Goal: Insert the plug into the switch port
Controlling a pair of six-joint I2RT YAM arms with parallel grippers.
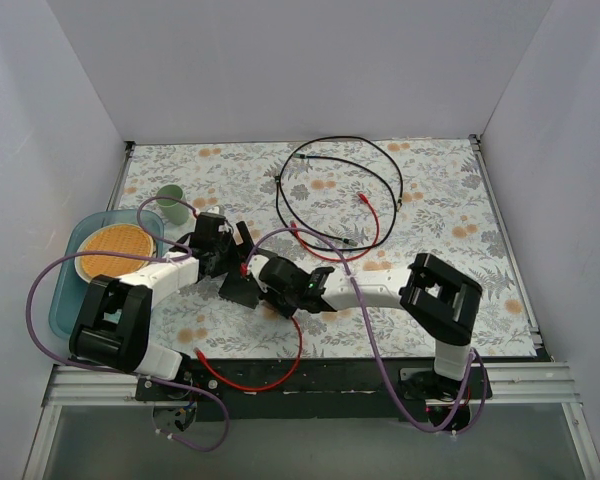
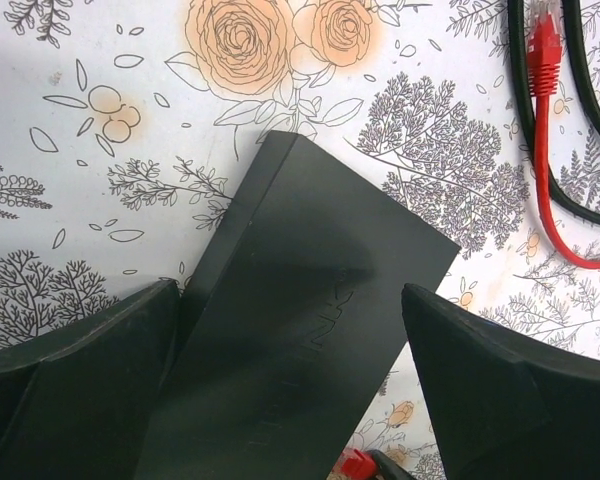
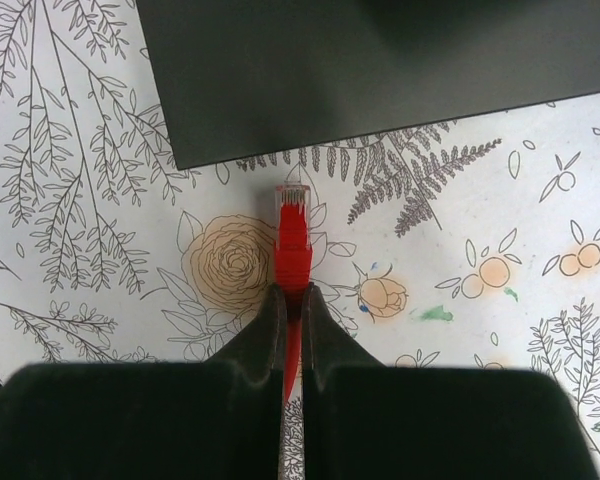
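- The right pincer (image 3: pixel 292 300) is clenched on the red plug (image 3: pixel 293 215), whose clear tip points straight ahead at the switch (image 3: pixel 380 70), near but not touching.
- The switch lies flat on the desk (image 3: pixel 500 200), its edge slanted across the plug's axis; no sockets are visible.
- The left pincer (image 2: pixel 290 370) is released and straddles the switch.

Switch (image 2: pixel 300 330): matte black, unpatterned. Plug (image 3: pixel 293 235): red body, clear tip. Table cover (image 1: pixel 430 200): white, printed with grey foliage and orange flowers. Loose cable (image 2: pixel 520 110): black. Plate (image 1: pixel 115 250): tan-orange. Tray (image 1: pixel 60 300): pale teal. Cup (image 1: pixel 170 203): light green.
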